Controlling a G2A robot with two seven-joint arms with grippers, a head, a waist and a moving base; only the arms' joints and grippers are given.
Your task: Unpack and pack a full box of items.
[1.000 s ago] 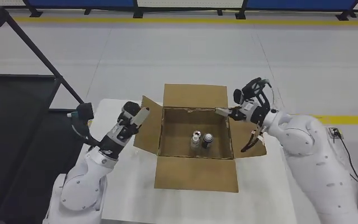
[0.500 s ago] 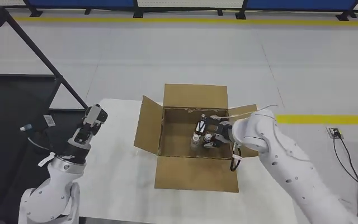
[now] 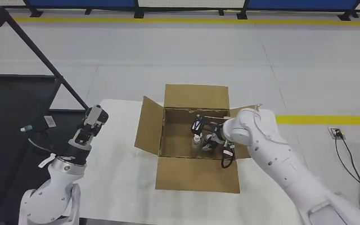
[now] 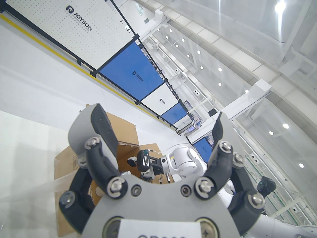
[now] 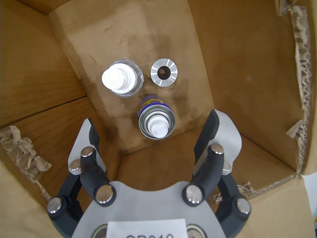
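An open cardboard box (image 3: 197,174) stands on the white table (image 3: 124,185). On its floor stand a clear bottle with a white cap (image 5: 122,78), a silver metal ring (image 5: 163,72) and a spray can with a blue label and white nozzle (image 5: 156,122). My right gripper (image 5: 151,121) hangs open inside the box, above the spray can, touching nothing; the top view has it (image 3: 198,125) just right of the bottle (image 3: 196,142). My left gripper (image 4: 158,116) is open and empty, raised at the table's left edge (image 3: 93,119), well apart from the box (image 4: 121,130).
The box flaps (image 3: 147,130) are folded outward on every side, with torn paper tape (image 5: 301,38) along the edges. A black frame (image 3: 34,50) and dark surface lie left of the table. White table surface lies in front of the box and to its left.
My right arm swung from the box's right flap down into the box and drifted slightly left. The left arm drew back from the left flap to the table's left edge.
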